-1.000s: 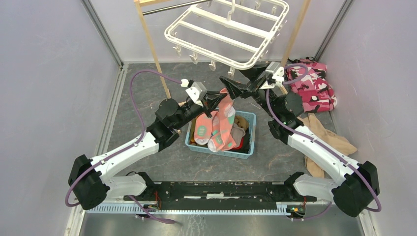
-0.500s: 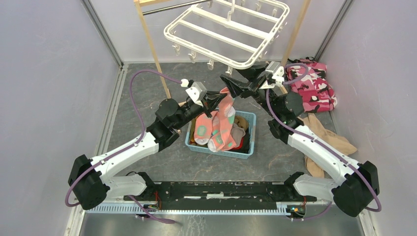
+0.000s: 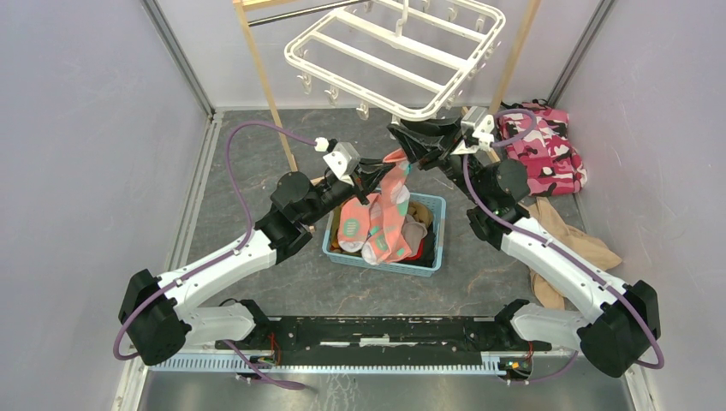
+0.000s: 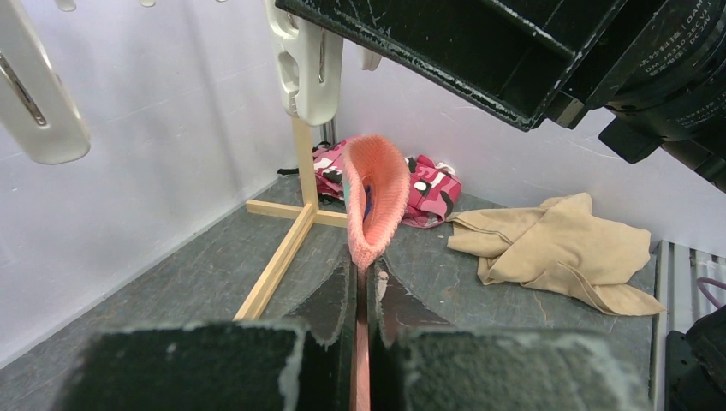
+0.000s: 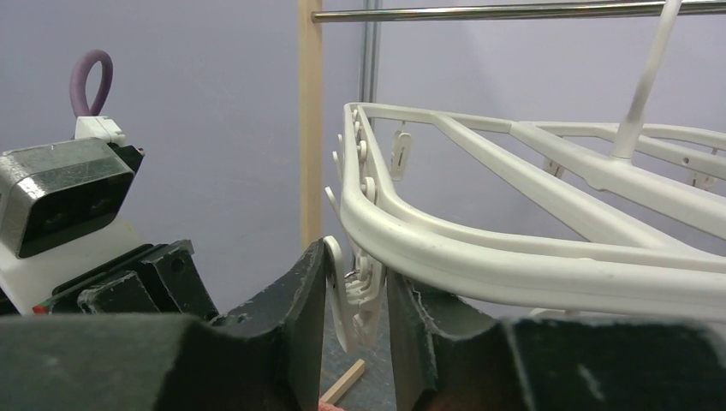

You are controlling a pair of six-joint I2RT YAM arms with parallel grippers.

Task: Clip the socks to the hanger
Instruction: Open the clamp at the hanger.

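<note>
My left gripper [image 3: 377, 174] is shut on a salmon-pink sock [image 3: 395, 195], which hangs from it down into the basket. In the left wrist view the sock's cuff [image 4: 377, 184] stands up out of my closed left gripper [image 4: 365, 272], just below a white clip [image 4: 308, 73]. The white hanger [image 3: 425, 113] hangs tilted above the back of the table. At its near rim, my right gripper [image 3: 413, 137] has one dangling clip [image 5: 355, 300] between its jaws. Both fingers of my right gripper [image 5: 357, 272] press on that clip under the hanger rim [image 5: 514, 257].
A blue basket [image 3: 385, 262] in the middle holds more socks [image 3: 354, 228]. The wooden stand [image 3: 265, 86] carries the hanger. A pink camouflage cloth [image 3: 544, 158] and a tan garment [image 3: 575, 241] lie at the right. Grey walls close in on both sides.
My right gripper's jaws have closed from wide apart onto the hanger clip. The hanger has stayed in about the same place. The left arm and the sock have stayed still.
</note>
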